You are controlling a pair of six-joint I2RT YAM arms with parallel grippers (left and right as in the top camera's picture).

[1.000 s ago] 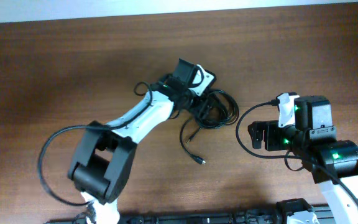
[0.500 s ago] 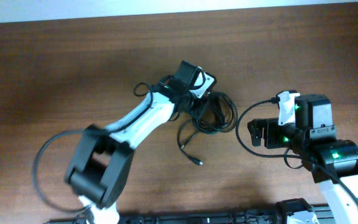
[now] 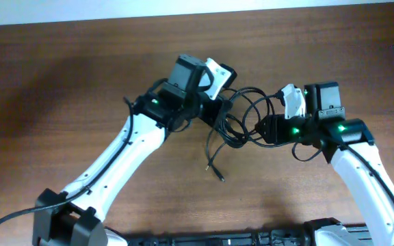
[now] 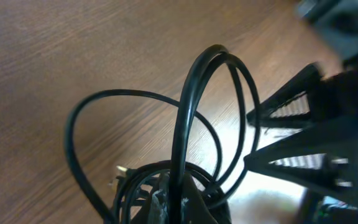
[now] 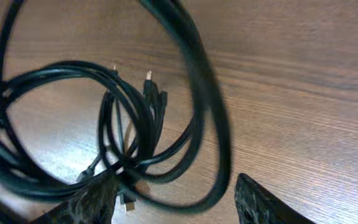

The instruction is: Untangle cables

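The cables are a loose bundle of thin black loops hanging over the middle of the wooden table. One tail drops to a small plug on the wood. My left gripper is shut on the bundle's left side. In the left wrist view a cable loop rises from between its jaws. My right gripper reaches into the bundle from the right. Its fingers stand apart, with a thick loop and thinner strands passing between them.
The brown table ends at a pale strip along its far edge. The left arm stretches diagonally from the front left. The right arm comes from the front right.
My left gripper closed on the bundle and raised it, drawing loops out to the right. The right arm swung left into those loops, its jaws narrowing. The tail's plug stayed roughly in place.
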